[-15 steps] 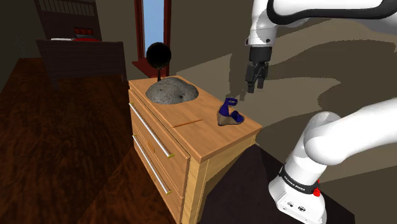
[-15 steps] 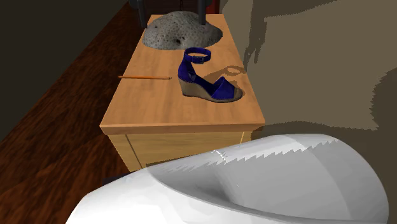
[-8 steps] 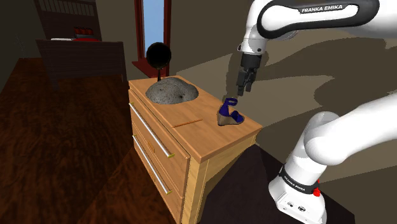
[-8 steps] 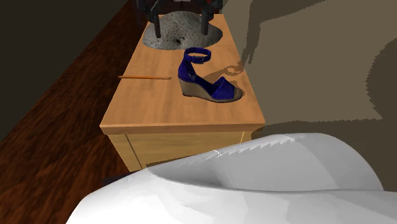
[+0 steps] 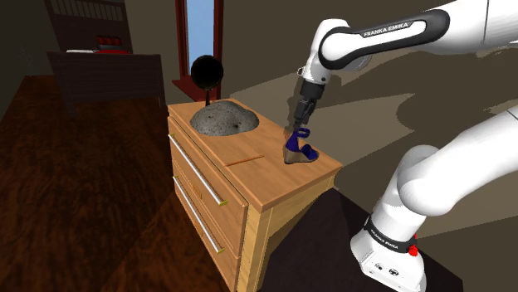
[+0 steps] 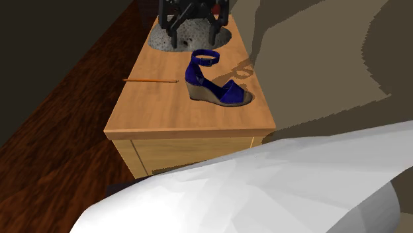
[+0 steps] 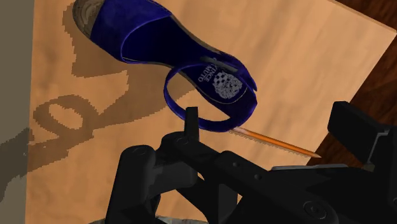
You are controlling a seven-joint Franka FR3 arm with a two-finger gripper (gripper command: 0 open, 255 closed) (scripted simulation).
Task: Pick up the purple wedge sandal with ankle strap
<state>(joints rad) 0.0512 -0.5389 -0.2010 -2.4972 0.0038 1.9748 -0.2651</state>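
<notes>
Claw (image 5: 296, 123) is hovering released, fingers spread on nothing, just above the ankle strap of the blue-purple wedge sandal with a tan sole (image 6: 215, 83), which is standing upright near the light wooden dresser's (image 6: 165, 112) edge. Pinching only the thin strap is likely risking a swinging, slipping shoe. A sideways nudge is risking tipping it off.
</notes>
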